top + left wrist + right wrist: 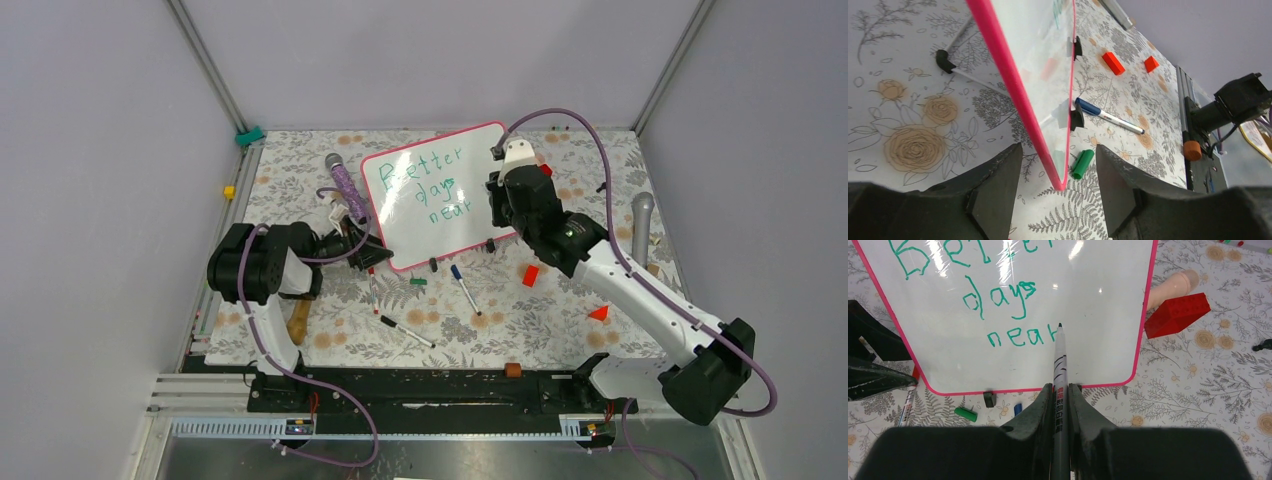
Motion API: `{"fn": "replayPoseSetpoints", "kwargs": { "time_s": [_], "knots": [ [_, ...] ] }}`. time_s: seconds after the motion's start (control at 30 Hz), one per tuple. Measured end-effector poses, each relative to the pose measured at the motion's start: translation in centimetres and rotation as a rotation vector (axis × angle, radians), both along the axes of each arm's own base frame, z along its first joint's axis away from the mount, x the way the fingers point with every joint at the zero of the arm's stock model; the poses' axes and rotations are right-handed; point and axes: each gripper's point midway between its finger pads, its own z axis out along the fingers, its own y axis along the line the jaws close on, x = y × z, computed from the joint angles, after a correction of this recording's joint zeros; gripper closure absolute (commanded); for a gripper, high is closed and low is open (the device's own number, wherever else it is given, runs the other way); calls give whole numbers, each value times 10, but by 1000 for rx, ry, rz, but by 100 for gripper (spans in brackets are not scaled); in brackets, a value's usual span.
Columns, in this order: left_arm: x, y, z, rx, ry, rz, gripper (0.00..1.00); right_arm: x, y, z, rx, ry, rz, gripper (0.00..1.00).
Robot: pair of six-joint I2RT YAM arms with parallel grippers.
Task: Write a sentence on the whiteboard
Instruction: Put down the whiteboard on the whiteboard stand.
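Looks like we're at the tail end of the writing step. The whiteboard (420,245) stands propped on its black feet at the far middle of the flowery counter (540,330), between the two arms. The sentence (1003,302) on it reads "Better days near" in green, over three lines. The right end effector (1061,390) is clamped on a marker (1059,360), with the tip right at the last letter of "near". Can't tell if it's touching the board or just off it. That r looks a bit stubby to me, so it might want one more small stroke.

The left end effector (1058,172) has its fingers apart with the board's pink bottom corner in the gap. There's space on both sides, so it isn't pinching it.

My guess at the next move: finish or check the r, then lift the marker straight off so the green doesn't smear. After that, cap it. A green cap (1082,164) lies on the counter just beside that corner. The left one needs to back out without knocking the board.
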Motion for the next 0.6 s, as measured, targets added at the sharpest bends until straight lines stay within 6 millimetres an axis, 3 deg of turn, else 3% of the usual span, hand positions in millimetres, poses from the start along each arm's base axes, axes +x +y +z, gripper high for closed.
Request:
{"fn": "replayPoseSetpoints", "kwargs": {
  "time_s": [0.2,0.4,0.6],
  "knots": [
    [9,6,-2,3,16,72,45,-3,0,-2,9,5,4,100],
    [19,25,-9,15,125,241,45,-10,2,0,45,1,29,100],
    [35,60,18,-4,134,405,44,-15,7,9,98,-13,58,100]
  ]
}}
